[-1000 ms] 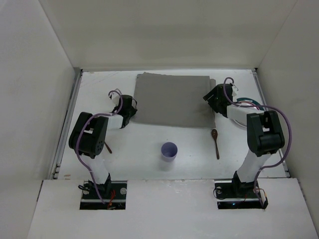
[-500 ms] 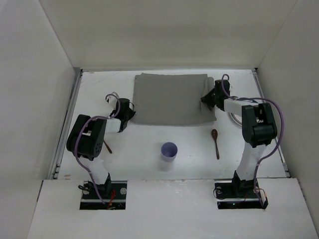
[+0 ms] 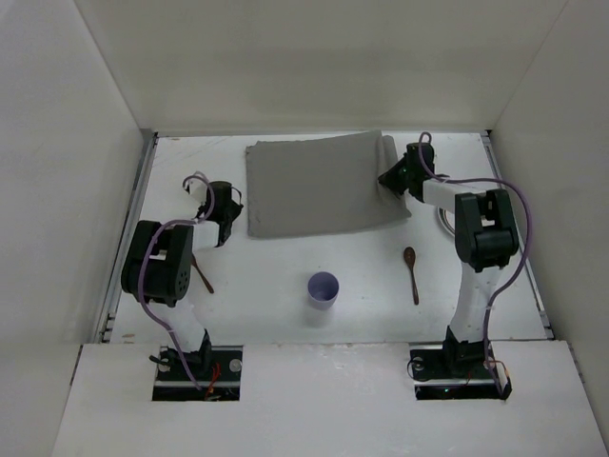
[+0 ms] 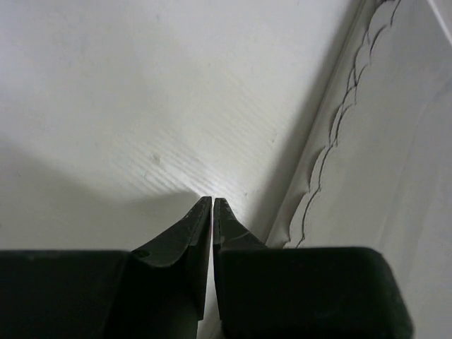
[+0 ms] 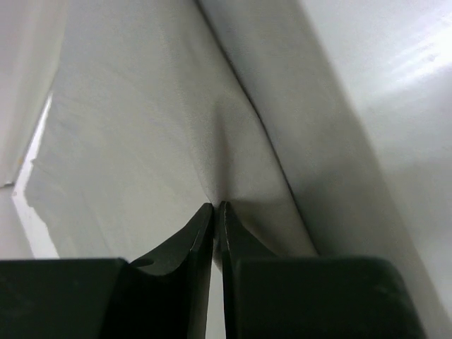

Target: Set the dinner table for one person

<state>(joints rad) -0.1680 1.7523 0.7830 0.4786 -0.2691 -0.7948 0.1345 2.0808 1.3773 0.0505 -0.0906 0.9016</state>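
Sprawling matte white dinner table (image 3: 271, 271), thin side rails (image 3: 130, 233).

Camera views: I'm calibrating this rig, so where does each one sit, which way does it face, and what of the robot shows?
Top external: fixed above and behind the bases, looking down on the dinner table, grey mat, cup and spoon; left arm and right arm show whole.
Left wrist: on that wrist, looking past the shut left hand at bare table and the mat's scalloped edge.
Right wrist: on that wrist, looking past the right hand, pinched on mat fabric.
Shared: all three show the mat.
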